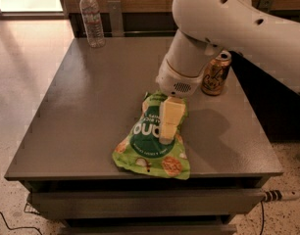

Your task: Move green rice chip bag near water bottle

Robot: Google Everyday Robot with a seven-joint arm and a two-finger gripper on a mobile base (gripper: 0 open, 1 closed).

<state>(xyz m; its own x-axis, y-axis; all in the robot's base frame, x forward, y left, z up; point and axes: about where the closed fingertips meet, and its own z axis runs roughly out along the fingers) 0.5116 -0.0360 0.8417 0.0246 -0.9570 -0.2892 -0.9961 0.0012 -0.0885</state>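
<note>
The gripper (167, 135) points down over the green rice chip bag (141, 131). Its pale tip sits on or just above the bag's right-hand part, and contact cannot be made out. From this angle it shows as one cream block, so whether it is open or closed on anything cannot be told. Above it, the round white wrist and thick arm (223, 23) rise toward the top right corner of the view, covering part of the table's far right side.

The bag lies flat on the grey table (91, 106), near the front edge and a little right of the middle. Its length runs from front to back, and its lower end almost reaches the front edge.

A gold drink can (216, 72) stands upright just behind and to the right of the bag, near the right edge and close beside the wrist. The water bottle (92, 18) stands upright at the far left corner, well apart from the bag. Bare tabletop lies between the two, and nothing stands on that stretch.

A cable plug (280, 196) pokes out below the front right corner.
</note>
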